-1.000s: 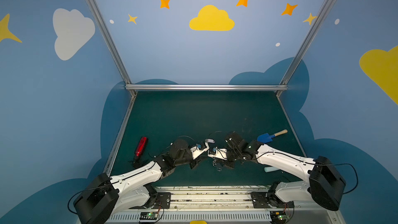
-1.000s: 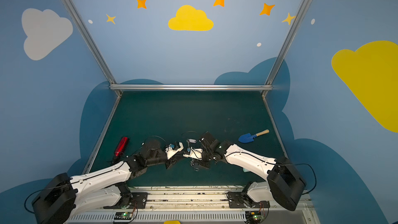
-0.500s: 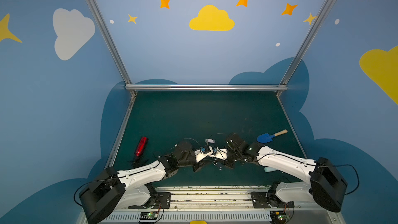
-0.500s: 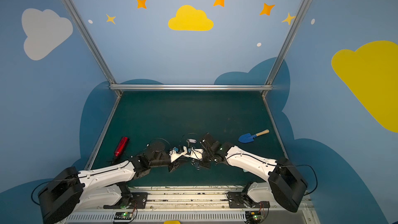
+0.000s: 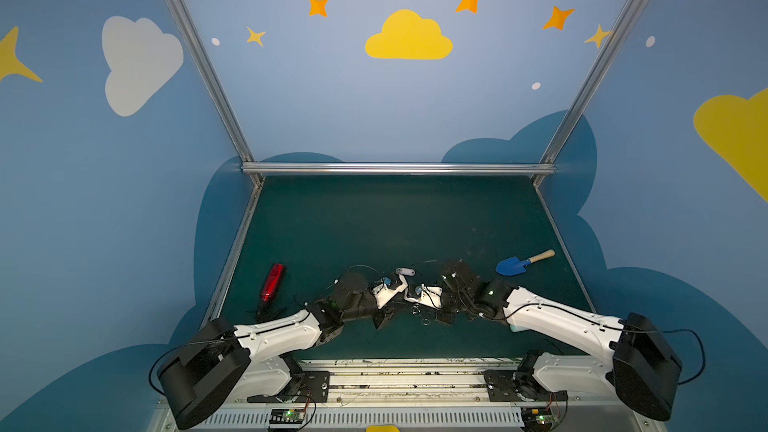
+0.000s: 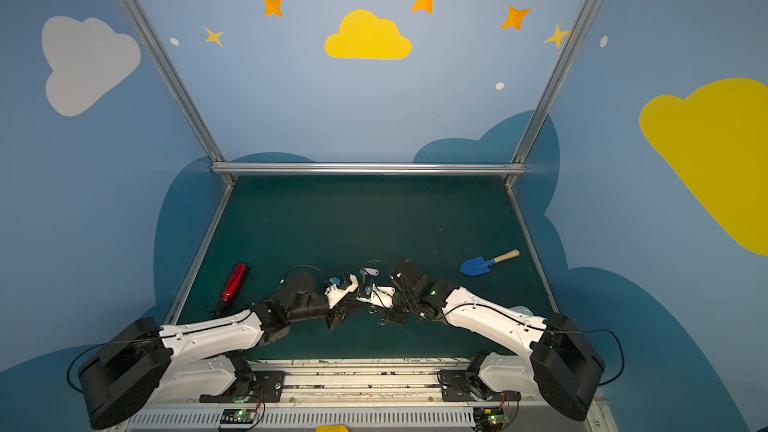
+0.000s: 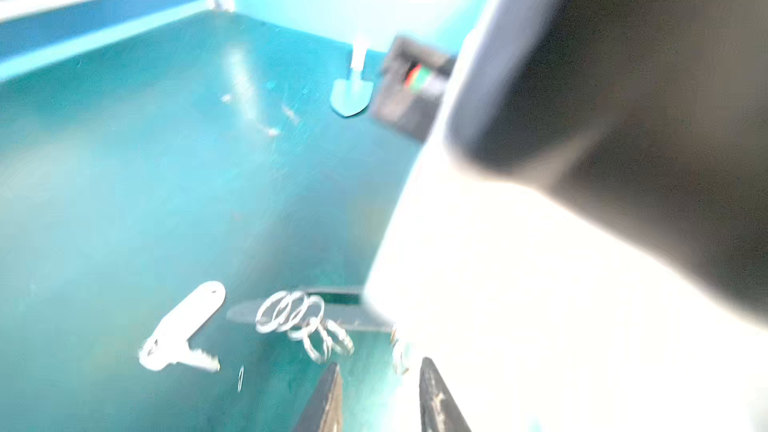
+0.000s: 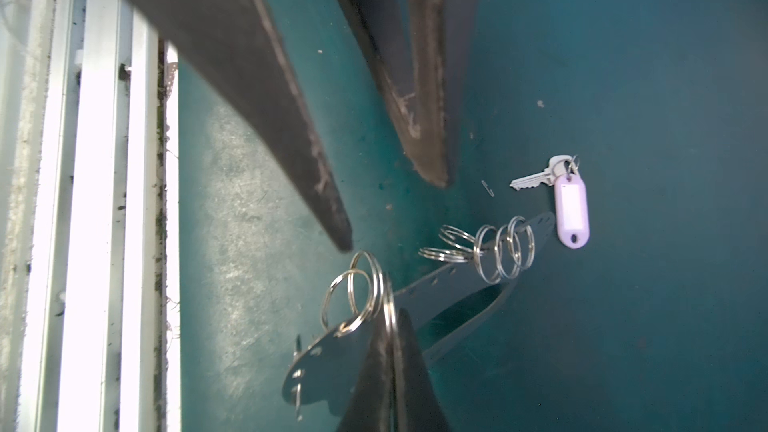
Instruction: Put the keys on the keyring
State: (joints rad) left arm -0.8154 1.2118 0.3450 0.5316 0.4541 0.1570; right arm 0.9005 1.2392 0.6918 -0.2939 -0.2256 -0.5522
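Two grippers: the left gripper [image 8: 388, 211] and the right gripper [image 8: 390, 322] meet head to head, low over the front middle of the dark green mat [image 5: 395, 222]
Right gripper: pinched fully shut on the rim of the flat grey half-moon keyring plate [image 8: 328, 363], with one ring running in between its tips
Plate: looks raised at the gripped end, its far tip down towards the mat; silver split rings [image 8: 500, 251] stand in clusters along the holed rim
Left gripper: jaws partly apart with nothing between them; one tip sits just beside the ring cluster at the gripped end, and contact cannot be told
Key: the small silver metal key with a pale oblong plastic tag [image 8: 536, 178] lies flat on the mat just beside the plate's far tip, on none of the plate's rings; in both top views it lies on the far side of the grippers
Front edge: the aluminium front rail [image 8: 95, 201] runs near the gripped end, with a strip of mat between
Left edge: a red oblong gadget [image 5: 272, 282] lies near the mat's border, well apart from the left gripper
Right edge: a blue toy spade with a wooden handle [image 5: 515, 265] lies near the border; a pale blue plastic spatula [image 6: 523, 309] peeps from under the right arm
Open room: mat runs from the key back to the silver back rail [image 5: 399, 168]
Left wrist view: blurred and partly whited out
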